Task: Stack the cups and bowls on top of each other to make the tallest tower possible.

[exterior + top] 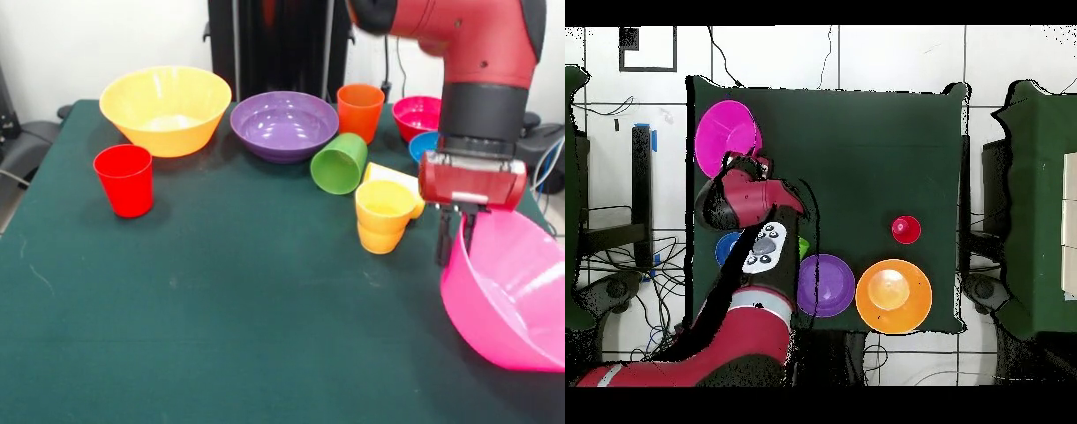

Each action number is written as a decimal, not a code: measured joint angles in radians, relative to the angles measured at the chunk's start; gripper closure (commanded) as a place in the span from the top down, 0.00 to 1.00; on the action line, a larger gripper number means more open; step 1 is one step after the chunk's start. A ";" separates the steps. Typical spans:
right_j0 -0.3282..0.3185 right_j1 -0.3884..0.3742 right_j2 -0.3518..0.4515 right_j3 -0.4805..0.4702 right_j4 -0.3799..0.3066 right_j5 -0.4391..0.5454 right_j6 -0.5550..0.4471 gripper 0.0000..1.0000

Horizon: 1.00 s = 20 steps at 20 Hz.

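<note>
Over at the table's edge, the big glossy hot pink plastic bowl [510, 300] sits tilted, rim lifted; the gripper [456, 240] has its dark fingers pinched together on that rim; just beside it a yellow plastic tumbler [385, 215] stands upright on the dark green cloth table [221, 309]; other bowls sit further back.

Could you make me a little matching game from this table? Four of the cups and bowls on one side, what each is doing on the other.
1. red cup
2. green cup
3. hot pink bowl
4. purple bowl

A. tilted, rim at the gripper
B. upright, between the large orange bowl and the orange cup
C. lying on its side
D. standing alone, upright

Pairs: 1-D, 2-C, 3-A, 4-B
</note>
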 measured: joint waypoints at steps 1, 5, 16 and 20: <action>0.006 -0.009 -0.010 0.000 0.000 0.025 0.000 0.00; 0.021 -0.064 -0.041 0.000 -0.001 0.163 0.000 0.00; -0.100 -0.165 0.021 0.000 -0.071 0.274 0.000 0.00; -0.184 -0.187 0.060 0.001 -0.111 0.275 0.000 0.00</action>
